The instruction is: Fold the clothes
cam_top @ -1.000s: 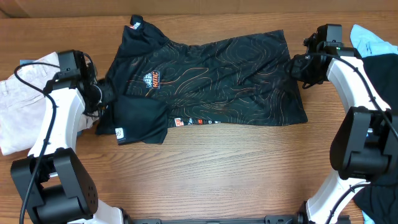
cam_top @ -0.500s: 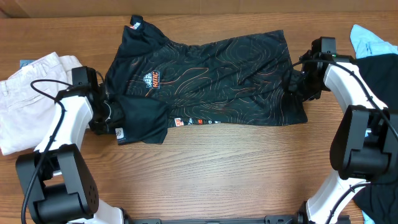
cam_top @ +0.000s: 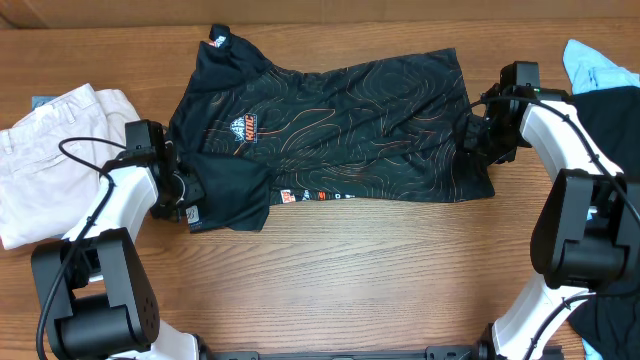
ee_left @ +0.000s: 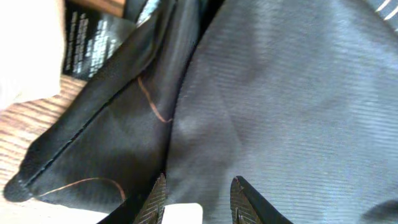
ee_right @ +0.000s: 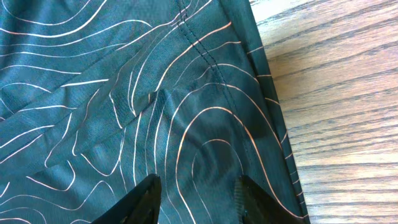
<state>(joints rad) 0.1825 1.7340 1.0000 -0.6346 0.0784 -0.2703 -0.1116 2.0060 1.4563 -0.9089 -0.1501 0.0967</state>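
The black sports garment (cam_top: 350,125) with orange contour lines lies spread on the table, its left sleeve folded in as a dark flap (cam_top: 230,195). My left gripper (cam_top: 182,188) is open at that flap's left edge; in the left wrist view (ee_left: 198,200) its fingers straddle the plain dark fabric (ee_left: 280,112). My right gripper (cam_top: 478,135) is open over the garment's right edge; in the right wrist view (ee_right: 199,198) its fingers sit on the patterned cloth (ee_right: 124,93) near the hem.
A white cloth lies at the far left. A light-blue cloth (cam_top: 600,65) and a dark cloth (cam_top: 615,130) lie at the far right. Bare wooden table (cam_top: 380,270) lies in front of the garment.
My left gripper has moved right and down onto the folded sleeve's left edge. My right gripper has shifted slightly toward me and down onto the garment's right edge.
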